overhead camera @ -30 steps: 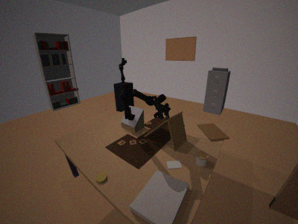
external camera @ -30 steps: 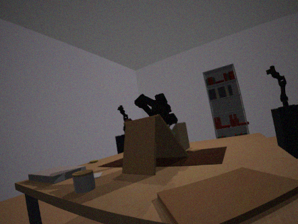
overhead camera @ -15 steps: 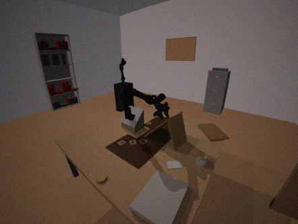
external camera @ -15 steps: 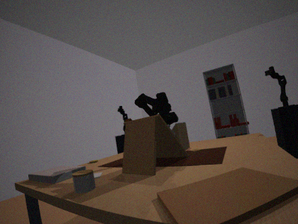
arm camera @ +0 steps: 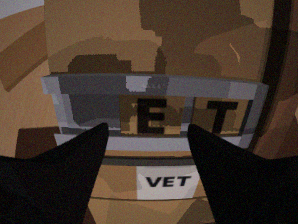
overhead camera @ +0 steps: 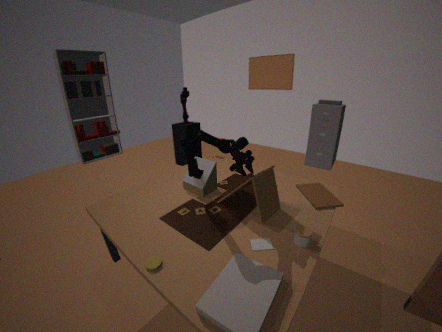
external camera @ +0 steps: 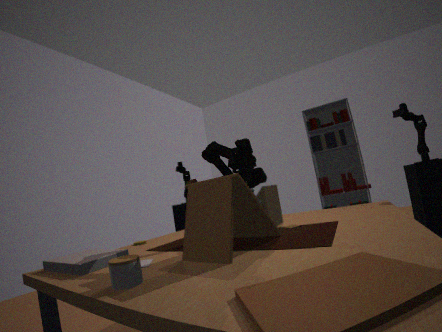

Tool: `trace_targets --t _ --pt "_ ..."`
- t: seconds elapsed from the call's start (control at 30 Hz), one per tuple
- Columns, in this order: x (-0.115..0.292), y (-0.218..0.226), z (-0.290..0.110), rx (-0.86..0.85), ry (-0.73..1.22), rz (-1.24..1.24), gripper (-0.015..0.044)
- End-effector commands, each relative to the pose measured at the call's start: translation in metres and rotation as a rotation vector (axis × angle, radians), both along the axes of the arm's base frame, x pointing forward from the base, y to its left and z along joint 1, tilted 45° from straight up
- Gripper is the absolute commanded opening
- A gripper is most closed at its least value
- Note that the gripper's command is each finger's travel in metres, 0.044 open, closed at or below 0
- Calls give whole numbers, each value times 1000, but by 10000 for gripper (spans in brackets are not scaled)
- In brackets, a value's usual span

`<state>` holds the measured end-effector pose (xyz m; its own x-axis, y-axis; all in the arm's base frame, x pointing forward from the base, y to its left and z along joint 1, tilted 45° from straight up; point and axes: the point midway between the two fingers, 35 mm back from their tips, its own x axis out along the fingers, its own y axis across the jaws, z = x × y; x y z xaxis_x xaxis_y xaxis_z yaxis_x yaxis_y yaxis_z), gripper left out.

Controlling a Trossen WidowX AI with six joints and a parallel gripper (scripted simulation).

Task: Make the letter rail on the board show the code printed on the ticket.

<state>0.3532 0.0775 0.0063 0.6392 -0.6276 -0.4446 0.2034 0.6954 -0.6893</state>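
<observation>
In the wrist view the grey letter rail (arm camera: 200, 87) runs across the board, with an E tile (arm camera: 153, 117) in it and a T tile (arm camera: 222, 116) to its right. Below the rail the white ticket (arm camera: 168, 181) reads VET. My gripper (arm camera: 148, 129) (overhead camera: 243, 167) (external camera: 253, 176) is open, with its fingers standing on either side of the E tile and slightly apart from it. Four loose letter tiles (overhead camera: 200, 210) lie on the dark mat (overhead camera: 200, 232) in front of the board (overhead camera: 265, 192) (external camera: 210, 220); their letters are too small to read.
A grey wedge stand (overhead camera: 204, 177) sits by the arm's base. On the counter are a small cup (overhead camera: 302, 240) (external camera: 125, 271), a white paper (overhead camera: 261, 244), a yellow disc (overhead camera: 153, 262), a grey box (overhead camera: 240, 295) and a flat brown panel (overhead camera: 319, 195).
</observation>
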Motion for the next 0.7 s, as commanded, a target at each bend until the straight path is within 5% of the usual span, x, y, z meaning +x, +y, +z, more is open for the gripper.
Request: trace_targets --t 0.0,0.67 --pt "-2 2 2 -2 -4 -3 295" --pt "-11 11 6 -1 -3 -3 295"
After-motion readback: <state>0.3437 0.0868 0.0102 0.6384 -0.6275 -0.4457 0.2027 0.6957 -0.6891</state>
